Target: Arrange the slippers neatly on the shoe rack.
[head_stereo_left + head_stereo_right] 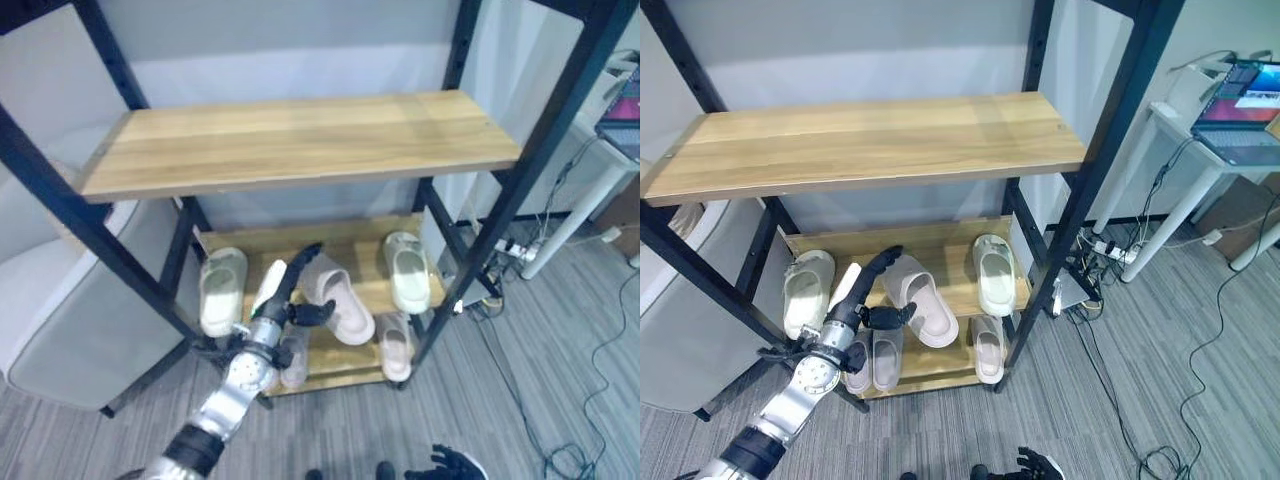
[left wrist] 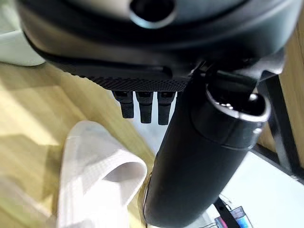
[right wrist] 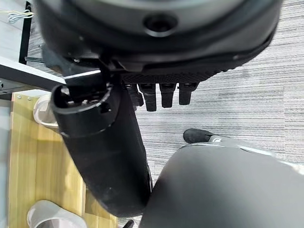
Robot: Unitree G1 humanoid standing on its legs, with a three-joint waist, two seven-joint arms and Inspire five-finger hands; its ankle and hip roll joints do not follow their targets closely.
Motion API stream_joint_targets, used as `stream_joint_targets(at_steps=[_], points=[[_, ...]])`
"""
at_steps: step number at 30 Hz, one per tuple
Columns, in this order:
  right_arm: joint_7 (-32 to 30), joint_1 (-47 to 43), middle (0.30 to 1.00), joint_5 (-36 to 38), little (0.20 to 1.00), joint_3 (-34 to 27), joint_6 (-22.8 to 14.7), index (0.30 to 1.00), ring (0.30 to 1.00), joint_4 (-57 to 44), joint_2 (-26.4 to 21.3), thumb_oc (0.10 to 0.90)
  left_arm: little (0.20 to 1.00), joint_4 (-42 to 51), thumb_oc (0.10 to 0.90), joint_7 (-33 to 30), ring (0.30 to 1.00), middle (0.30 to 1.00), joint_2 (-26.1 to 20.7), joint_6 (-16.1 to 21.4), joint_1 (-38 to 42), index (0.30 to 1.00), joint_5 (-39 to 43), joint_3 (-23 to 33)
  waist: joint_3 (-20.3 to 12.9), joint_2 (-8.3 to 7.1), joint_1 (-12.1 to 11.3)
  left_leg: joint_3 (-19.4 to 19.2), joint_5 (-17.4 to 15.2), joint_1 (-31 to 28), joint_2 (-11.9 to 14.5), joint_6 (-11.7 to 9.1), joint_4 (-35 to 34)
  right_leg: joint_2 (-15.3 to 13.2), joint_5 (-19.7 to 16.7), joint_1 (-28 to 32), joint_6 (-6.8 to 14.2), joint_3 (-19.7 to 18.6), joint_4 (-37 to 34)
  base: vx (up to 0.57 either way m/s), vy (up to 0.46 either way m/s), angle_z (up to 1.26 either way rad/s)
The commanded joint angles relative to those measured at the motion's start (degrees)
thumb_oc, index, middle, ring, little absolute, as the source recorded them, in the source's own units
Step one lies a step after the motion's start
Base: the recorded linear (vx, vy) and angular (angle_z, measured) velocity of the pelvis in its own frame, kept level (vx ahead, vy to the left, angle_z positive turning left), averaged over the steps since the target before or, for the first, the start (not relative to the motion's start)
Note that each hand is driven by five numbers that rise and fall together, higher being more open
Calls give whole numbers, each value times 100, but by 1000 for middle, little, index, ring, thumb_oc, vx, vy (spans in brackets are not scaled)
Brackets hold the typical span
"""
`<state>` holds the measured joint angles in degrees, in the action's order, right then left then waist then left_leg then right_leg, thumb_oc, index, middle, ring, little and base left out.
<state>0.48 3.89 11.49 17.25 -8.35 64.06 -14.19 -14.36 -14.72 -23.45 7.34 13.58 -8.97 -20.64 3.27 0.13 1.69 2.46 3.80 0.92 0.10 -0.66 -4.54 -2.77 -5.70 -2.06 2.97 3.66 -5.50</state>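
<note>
Slippers: we see a pinkish slipper [image 1: 338, 300] lying askew in the middle of the lower shelf [image 1: 365, 240] of the shoe rack [image 1: 300, 140]; a pale green slipper [image 1: 221, 288] lies to its left and another pale green one [image 1: 406, 270] to its right, both straight.
Front row: three more slippers, one [image 1: 395, 345] at the lower right of the shelf and two beside our arm.
Left hand: our left hand [image 1: 290, 290] reaches in from the lower left, fingers straight and released, thumb [image 1: 312, 314] close to the foot opening of the askew slipper; it grasps nothing.
Right hand: our right hand [image 1: 450, 465] hangs low at the bottom edge of the frame, over the floor, fingers relaxed and idle.
Step in hand: we judge this as the approach to the crooked pinkish slipper.
Next move: we think the hand must close on the slipper's upper at the toe end, so it turns parallel to its neighbours.
</note>
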Motion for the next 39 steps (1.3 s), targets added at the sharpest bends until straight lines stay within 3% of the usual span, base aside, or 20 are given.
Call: stream_joint_targets(at_steps=[1, 8, 18, 19, 20, 21, 32, 39], points=[[-23, 57, 900, 28, 900, 98, -75, 900, 900, -202, -487, 800, 900, -207, 800, -600, 900, 900, 97, 301, 1537, 900, -343, 208, 119, 76, 124, -13, -202, 208, 36, -336, -46, 265, 731, 185, 275, -83, 50, 11, -18, -11], [-23, -65, 900, 88, 900, 151, -175, 900, 900, -461, -695, 800, 900, -993, 800, -1055, 900, 900, -158, -54, 2502, 900, -916, 66, 210, 72, 279, -88, -90, 717, 117, -364, -46, 330, 590, -375, 296, -206, 50, -76, -25, -12], [-54, -229, 900, 184, 900, 176, -273, 900, 900, -630, -772, 800, 900, -1751, 800, -1178, 900, 900, -403, -363, 3022, 900, -1155, -120, 196, -56, 331, -117, 55, 1325, 120, -370, -46, 353, 399, -989, 316, -248, 50, -50, -17, -4], [-47, -250, 900, 205, 900, 173, -299, 900, 900, -611, -755, 800, 771, -1825, 714, -1174, 771, 771, -420, -374, 3046, 771, -1213, -150, 193, -65, 329, -116, 62, 1356, 121, -369, -46, 348, 389, -1021, 313, -249, 50, 0, 0, 0], [-48, -270, 900, 224, 900, 168, -307, 900, 900, -597, -750, 800, 448, -1881, 499, -1151, 448, 448, -450, -411, 3055, 448, -1262, -174, 195, -68, 327, -119, 65, 1368, 122, -367, -46, 346, 385, -1036, 315, -253, 50, 0, 0, 0], [-61, -282, 900, 240, 900, 163, -333, 900, 900, -607, -735, 800, 300, -1954, 400, -1132, 300, 300, -467, -422, 3053, 300, -1279, -200, 198, -78, 310, -123, 72, 1390, 114, -364, -46, 344, 387, -1042, 310, -260, 50, 0, 0, 0], [-85, -221, 900, 236, 900, 177, -376, 900, 900, -567, -605, 800, 300, -1520, 400, -1111, 300, 300, -420, -283, 2573, 300, -1232, -34, 240, -67, 194, -168, 18, 1171, 76, -355, -46, 326, 444, -845, 285, -259, 50, 2, 9, 1], [-90, -178, 900, 189, 900, 144, -314, 900, 900, -351, -470, 800, 300, -206, 400, -864, 300, 300, -340, 188, 1873, 300, -885, 179, 242, -27, 59, -177, -56, 868, 42, -339, -46, 280, 508, -523, 276, -208, 50, 13, 18, 1]])
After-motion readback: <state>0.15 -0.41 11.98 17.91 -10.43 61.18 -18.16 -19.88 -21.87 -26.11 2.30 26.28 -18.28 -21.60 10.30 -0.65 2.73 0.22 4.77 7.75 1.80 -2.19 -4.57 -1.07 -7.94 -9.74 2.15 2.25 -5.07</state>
